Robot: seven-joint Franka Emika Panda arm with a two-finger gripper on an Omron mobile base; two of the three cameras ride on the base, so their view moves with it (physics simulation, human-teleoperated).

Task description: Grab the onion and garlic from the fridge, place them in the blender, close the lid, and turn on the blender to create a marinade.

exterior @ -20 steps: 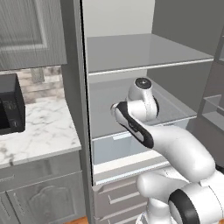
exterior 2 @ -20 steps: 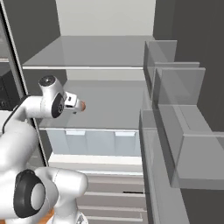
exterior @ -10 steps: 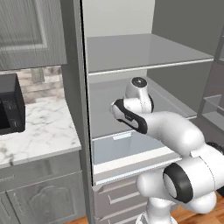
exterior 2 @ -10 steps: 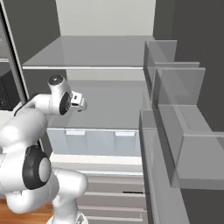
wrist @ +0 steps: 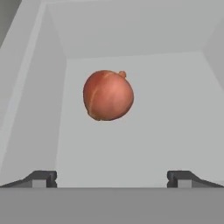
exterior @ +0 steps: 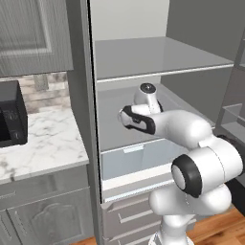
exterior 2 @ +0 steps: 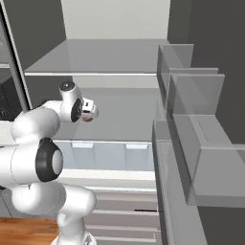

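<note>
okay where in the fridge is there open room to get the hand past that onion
In the hand view, the onion sits alone on the shelf floor. Bare floor runs from it to the side walls and down to the open gripper, wider on the view's right. The upper shelf looks bare. The door bins crowd the right.

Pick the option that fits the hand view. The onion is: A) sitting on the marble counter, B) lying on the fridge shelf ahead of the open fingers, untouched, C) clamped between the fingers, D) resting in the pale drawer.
B: the onion lies on the fridge shelf, well ahead of the spread fingers.
</note>
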